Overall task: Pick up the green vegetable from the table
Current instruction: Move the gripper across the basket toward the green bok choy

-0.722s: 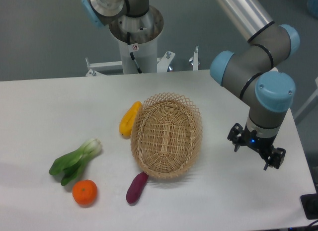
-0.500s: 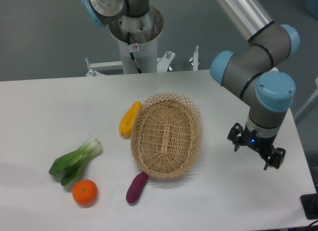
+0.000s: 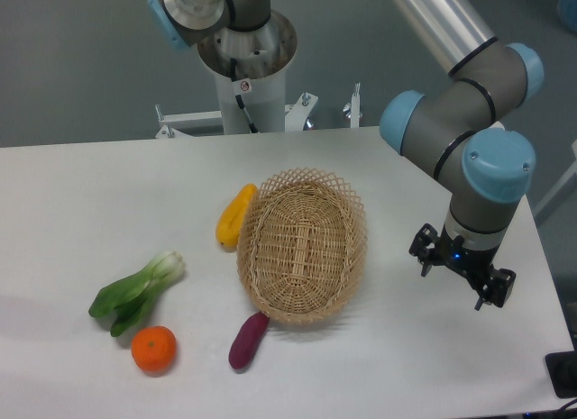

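One green vegetable (image 3: 137, 292) is lying on the left part of the table (image 3: 81, 194) in front of you, its pale stem end pointing up and to the right and its dark leaves trailing down to the left. Nothing is gripping it. Just below its leaves an orange fruit (image 3: 153, 349) is sitting, close to the leaf tips; you cannot tell from this view whether the two are touching.

To the right you are seeing a woven wicker basket (image 3: 302, 246) standing in the middle of the tabletop. A yellow-orange vegetable (image 3: 234, 216) is leaning against the basket's upper left rim, and a purple sweet potato (image 3: 248, 340) is lying at its lower left edge, touching or nearly touching the weave.

Your gripper (image 3: 461, 277) is hanging well apart from the green vegetable, over the right side of the table beyond the basket. Its two fingers are pointing downward with a clear gap between them, so the jaws are standing wide, and they are holding nothing. The arm's grey and blue joints are reaching in from the upper right above it, and the arm's base column (image 3: 243, 68) is standing behind the table's far edge.
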